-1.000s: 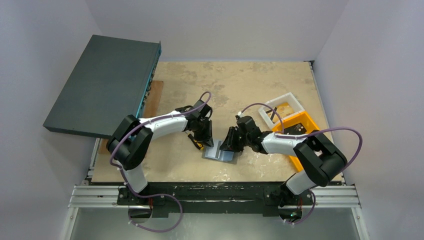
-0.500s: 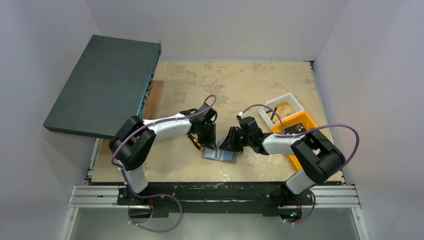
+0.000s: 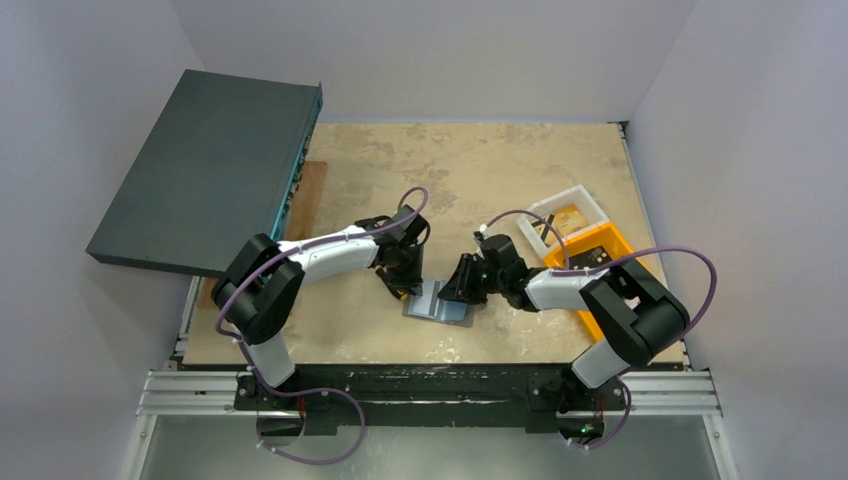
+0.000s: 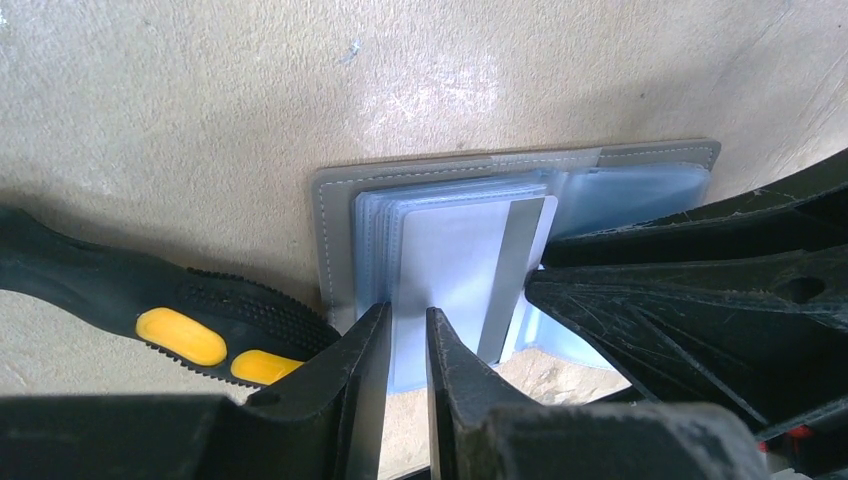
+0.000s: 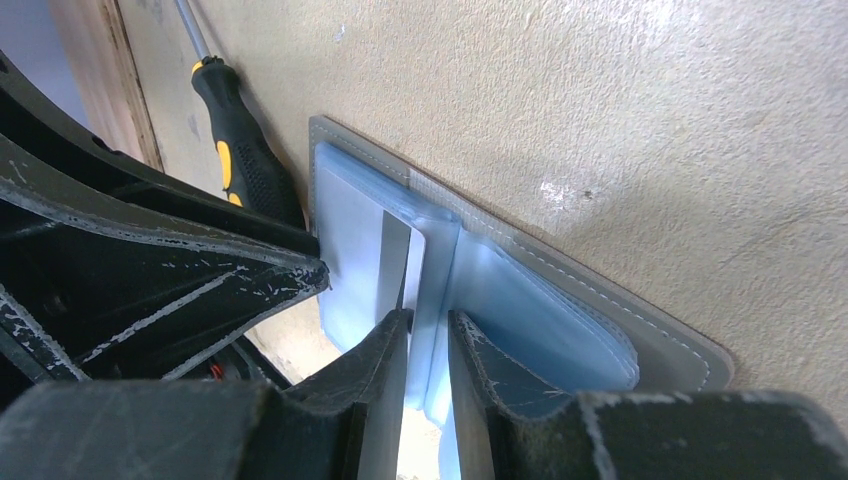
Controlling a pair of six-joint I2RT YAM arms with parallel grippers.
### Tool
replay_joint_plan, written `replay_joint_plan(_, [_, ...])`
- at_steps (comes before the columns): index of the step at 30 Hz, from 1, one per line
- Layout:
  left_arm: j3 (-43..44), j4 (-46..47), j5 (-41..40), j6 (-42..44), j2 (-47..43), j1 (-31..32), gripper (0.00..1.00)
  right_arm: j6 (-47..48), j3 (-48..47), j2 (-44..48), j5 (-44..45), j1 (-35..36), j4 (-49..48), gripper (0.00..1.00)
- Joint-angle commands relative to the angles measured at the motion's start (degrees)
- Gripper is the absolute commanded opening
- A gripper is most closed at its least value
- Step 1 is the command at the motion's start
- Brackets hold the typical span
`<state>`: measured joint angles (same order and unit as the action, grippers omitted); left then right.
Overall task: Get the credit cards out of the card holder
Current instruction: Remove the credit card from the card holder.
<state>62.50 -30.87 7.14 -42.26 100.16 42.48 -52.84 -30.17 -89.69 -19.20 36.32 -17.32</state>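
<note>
Near-closed left jaws closing on card's edge; right jaws nip card holder (image 5: 600, 290) sleeve. Not yet gripped, so card may slip.

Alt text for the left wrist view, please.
Open grey card holder lies flat on the beige table, a striped card in its pale blue sleeves. The left gripper, jaws nearly closed, sits at the card's near edge; the right gripper reaches in opposite, a screwdriver alongside.

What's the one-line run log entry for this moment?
card holder: open flat on table | left gripper: closing on card | right gripper: shut on card holder fold | cards out: none seen
</note>
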Motion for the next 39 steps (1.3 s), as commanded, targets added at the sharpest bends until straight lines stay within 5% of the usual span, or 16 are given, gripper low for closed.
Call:
replay_joint_plan(1, [0.8, 0.8, 0.1, 1.3, 0.7, -0.2, 0.18, 0.4, 1.9, -0.8, 1.5, -0.1, 1.2, 0.25])
replay_joint_plan(17, [2.3, 2.7, 3.6, -1.5, 4.1, 2.5, 0.11, -1.3, 3.6, -2.0, -1.6, -0.1, -4.7, 0.24])
replay_joint_plan(22, [2.4, 1.2, 1.8, -2.6, 4.9, 2.5, 0.0, -1.2, 4.1, -1.5, -1.4, -0.5, -4.5, 0.2])
replay_joint_plan(31, [1.5, -0.8, -0.9, -4.6, 6.3, 1.9, 0.0, -2.9, 7.5, -0.4, -4.4, -3.0, -9.4, 0.22])
replay_joint_plan(39, [0.9, -1.2, -2.5, -5.3, 6.1, 1.8, 0.0, -4.1, 8.8, -1.7, -6.7, -4.1, -13.0, 0.1])
